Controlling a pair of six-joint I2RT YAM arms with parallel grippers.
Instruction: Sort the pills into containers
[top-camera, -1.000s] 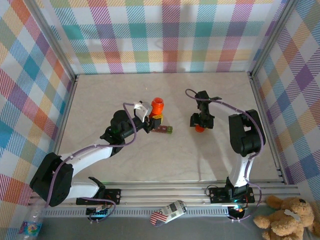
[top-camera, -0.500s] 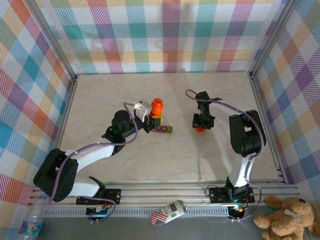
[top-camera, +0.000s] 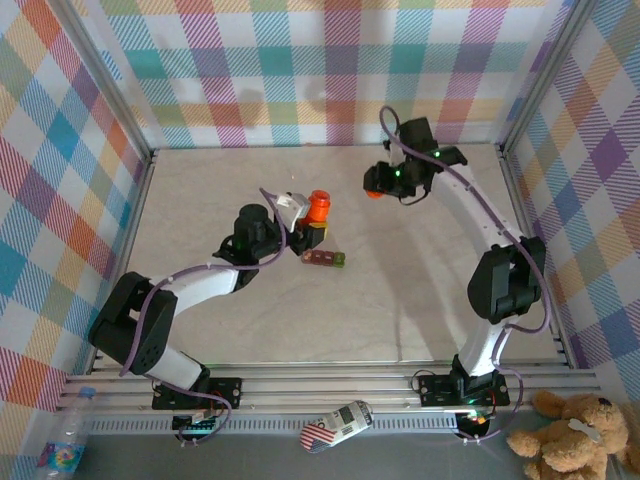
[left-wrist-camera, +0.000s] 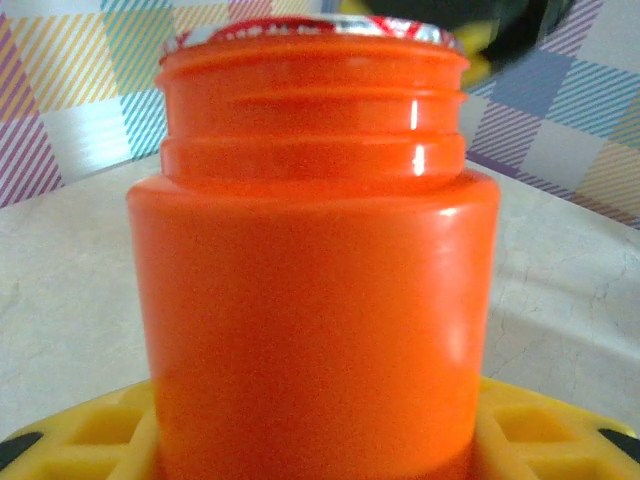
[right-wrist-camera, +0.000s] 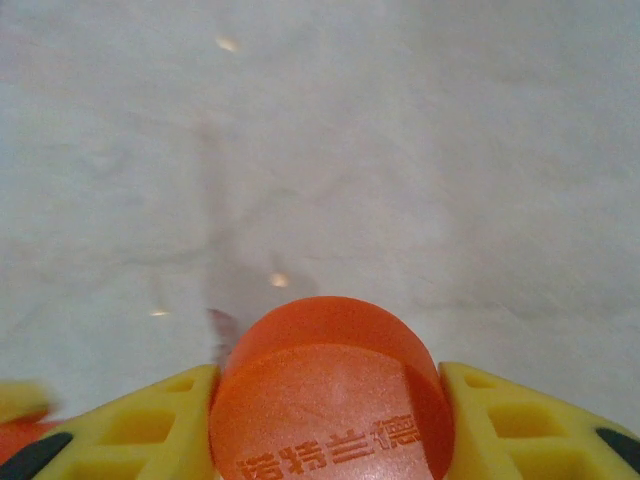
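- Top external: got the left gripper (top-camera: 312, 230) part-closed round the upright orange bottle (top-camera: 319, 206), middle of the table (top-camera: 420, 300).
- Can spot the containers (top-camera: 326, 259) lying flat just beside that bottle.
- Further back, got the right gripper (top-camera: 377, 188) part-closed on the orange cap (top-camera: 372, 192).
- Left wrist: can make out a foil seal (left-wrist-camera: 310, 30) across the bottle mouth, yellow fingers (left-wrist-camera: 545, 430) hugging its base.
- Right wrist: can see raised lettering on the cap, pads (right-wrist-camera: 505, 425) touching both sides.

L hand (top-camera: 312, 226) part-shut gripping; R hand (top-camera: 379, 185) same, R arm (top-camera: 472, 207) stretched fwd.
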